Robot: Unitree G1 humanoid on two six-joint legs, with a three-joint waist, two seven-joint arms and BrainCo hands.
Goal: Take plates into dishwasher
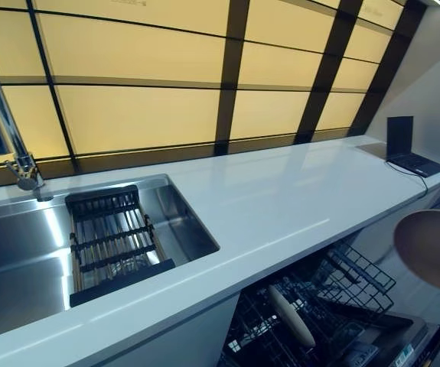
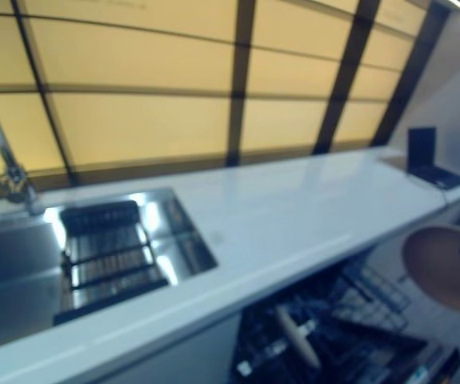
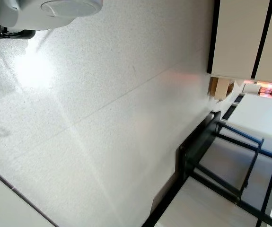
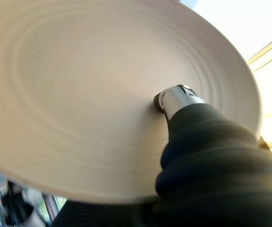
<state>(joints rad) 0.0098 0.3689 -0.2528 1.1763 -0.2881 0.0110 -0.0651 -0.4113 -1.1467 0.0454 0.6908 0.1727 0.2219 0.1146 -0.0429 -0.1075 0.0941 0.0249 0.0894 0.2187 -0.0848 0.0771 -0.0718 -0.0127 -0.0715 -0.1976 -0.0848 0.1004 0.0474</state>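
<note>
A round beige plate (image 1: pixel 431 248) hangs in the air at the far right, beside the counter's end and above the open dishwasher. My right hand (image 4: pixel 183 106) is shut on this plate (image 4: pixel 93 94), thumb pressed on its ribbed face; the other fingers are hidden behind it. Below the counter the dishwasher's black wire rack (image 1: pixel 350 287) is pulled out. A pale plate (image 1: pixel 291 315) stands on edge among its tines. My left hand shows in no view; the left wrist view holds mostly pale floor.
A long white counter (image 1: pixel 281 199) runs across. At its left is a steel sink (image 1: pixel 21 260) with a black drying rack (image 1: pixel 112 237) inside and a faucet (image 1: pixel 5 130). An open laptop (image 1: pixel 407 149) sits at the far right end.
</note>
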